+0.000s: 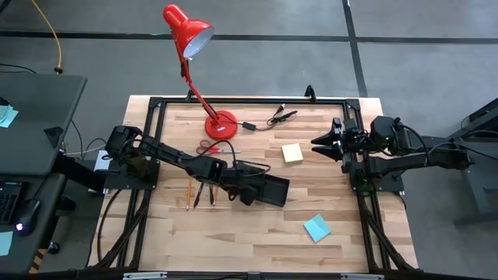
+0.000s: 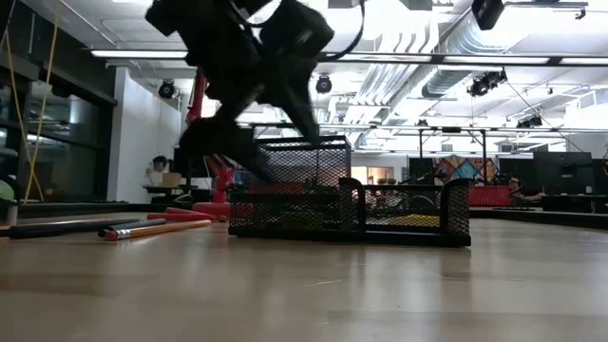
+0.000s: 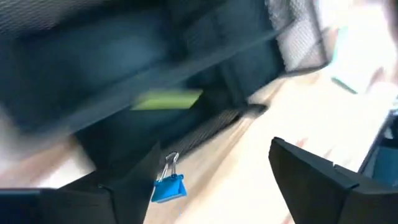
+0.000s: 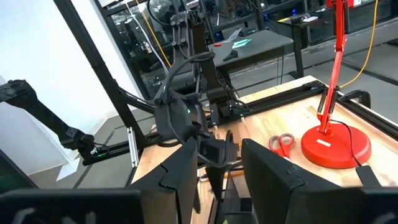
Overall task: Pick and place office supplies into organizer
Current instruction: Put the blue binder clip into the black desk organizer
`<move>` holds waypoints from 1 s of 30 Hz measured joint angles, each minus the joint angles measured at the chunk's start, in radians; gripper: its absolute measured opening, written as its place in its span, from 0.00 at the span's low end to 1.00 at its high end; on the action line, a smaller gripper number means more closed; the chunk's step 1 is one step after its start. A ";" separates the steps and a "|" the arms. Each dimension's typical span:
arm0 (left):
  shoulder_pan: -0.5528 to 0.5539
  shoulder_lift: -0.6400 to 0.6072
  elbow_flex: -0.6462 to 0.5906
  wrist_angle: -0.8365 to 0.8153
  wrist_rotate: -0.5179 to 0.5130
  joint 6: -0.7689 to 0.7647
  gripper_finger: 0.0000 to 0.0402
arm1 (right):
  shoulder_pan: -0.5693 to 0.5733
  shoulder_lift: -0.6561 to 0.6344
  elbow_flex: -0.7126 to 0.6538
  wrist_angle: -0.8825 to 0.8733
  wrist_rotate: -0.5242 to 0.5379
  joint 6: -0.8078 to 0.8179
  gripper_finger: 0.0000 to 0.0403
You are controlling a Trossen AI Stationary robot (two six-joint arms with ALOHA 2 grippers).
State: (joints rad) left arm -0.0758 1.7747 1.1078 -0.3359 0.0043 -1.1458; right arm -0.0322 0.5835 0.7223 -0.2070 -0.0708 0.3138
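Note:
The black mesh organizer (image 1: 272, 189) (image 2: 380, 204) stands at mid-table with something yellow-green (image 3: 166, 99) inside it. My left gripper (image 1: 247, 193) (image 3: 214, 162) hangs open at its left end, slanting down. A small blue binder clip (image 3: 169, 186) shows between its fingers, close to one of them. Pencils and pens (image 1: 200, 194) (image 2: 152, 229) lie flat left of the organizer. Red-handled scissors (image 1: 207, 146) lie by the lamp. A pale yellow pad (image 1: 292, 152) and a teal-blue pad (image 1: 317, 228) lie on the table. My right gripper (image 1: 323, 144) (image 4: 217, 171) waits at the right, open, with nothing between its fingers. My left gripper stands open around the blue binder clip, whose body (image 3: 166, 190) shows right beside the inner side of one finger (image 3: 134, 180). Whether that finger touches the clip I cannot tell. The other finger (image 3: 311, 174) stands well apart from it.
A red desk lamp (image 1: 220, 124) stands at the far middle, its head (image 1: 187, 31) beyond the table. A black cable with clips (image 1: 280, 117) lies near the far edge. The black frame (image 1: 249, 101) runs around the tabletop.

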 joint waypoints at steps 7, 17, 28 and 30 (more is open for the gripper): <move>0.022 0.017 0.003 -0.037 0.040 0.015 0.76 | 0.000 0.000 0.000 -0.003 0.013 0.008 0.30; 0.031 0.013 0.007 0.114 -0.002 -0.035 0.74 | 0.000 0.000 0.000 -0.010 0.006 0.070 0.30; 0.030 -0.004 0.007 0.189 0.048 0.045 0.74 | 0.000 0.009 0.000 -0.182 0.031 0.151 0.30; 0.021 -0.009 0.006 0.226 0.054 0.060 0.74 | 0.000 0.019 0.000 -0.204 0.023 0.162 0.30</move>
State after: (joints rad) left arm -0.0544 1.7658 1.1136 -0.1096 0.0587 -1.0854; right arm -0.0322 0.6020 0.7227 -0.4108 -0.0481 0.4759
